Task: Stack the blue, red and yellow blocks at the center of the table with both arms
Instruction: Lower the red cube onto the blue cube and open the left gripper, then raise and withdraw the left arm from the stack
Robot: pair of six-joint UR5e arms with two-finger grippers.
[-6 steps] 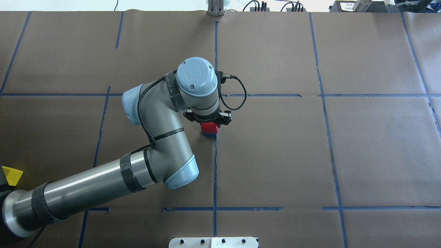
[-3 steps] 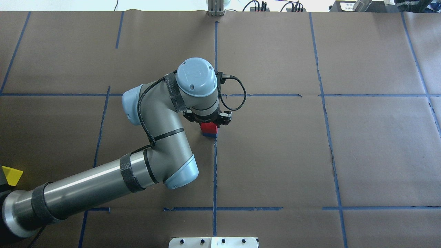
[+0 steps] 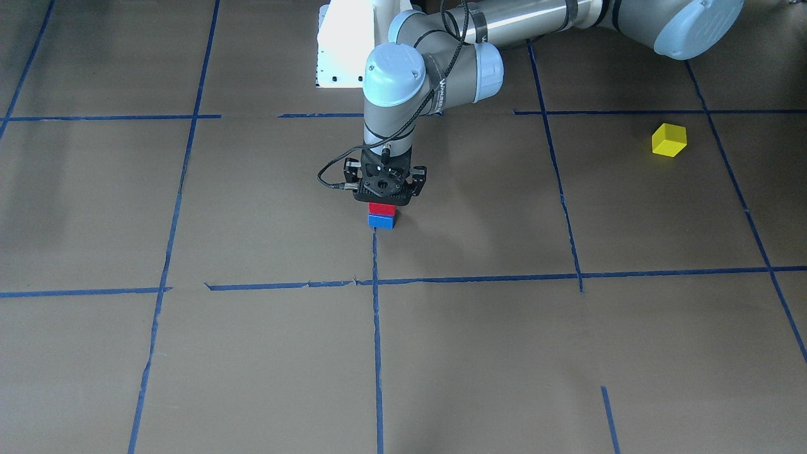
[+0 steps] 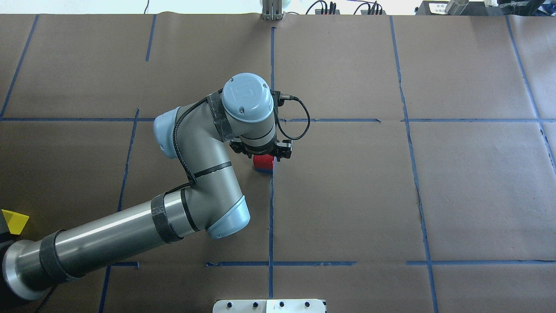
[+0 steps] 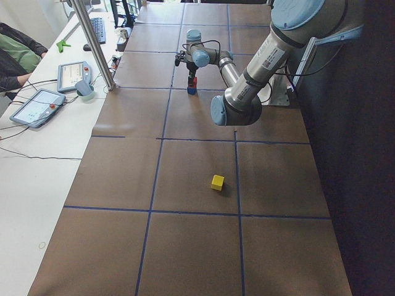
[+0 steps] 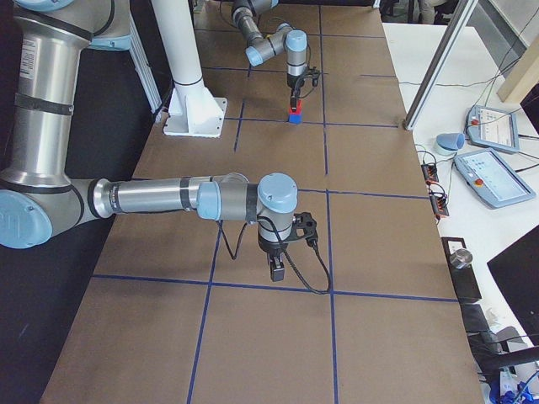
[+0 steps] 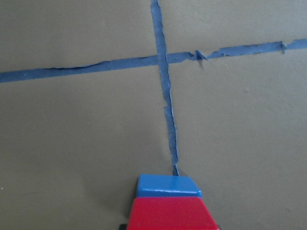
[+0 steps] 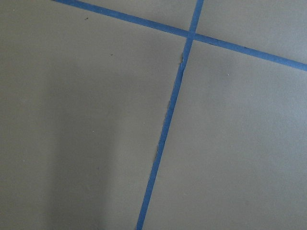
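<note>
Brown tabletop (image 4: 347, 195), taped into squares. The red block (image 3: 381, 207) sits squarely on the blue block (image 3: 381, 221) beside the centre tape line. The left hand (image 3: 383, 199) is directly over the stack, and I cannot tell whether it pinches the red block. The yellow block (image 3: 669, 139) lies alone, well apart on the robot's left. The right hand (image 6: 276, 271) hangs low, far off, and its fingers' state cannot be told.

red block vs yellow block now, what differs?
The red block sits on the blue block at the centre of the table; the yellow block lies alone, off to the robot's left. The left gripper is right over the red block, none near the yellow block. Both: plain cubes, same size.
</note>
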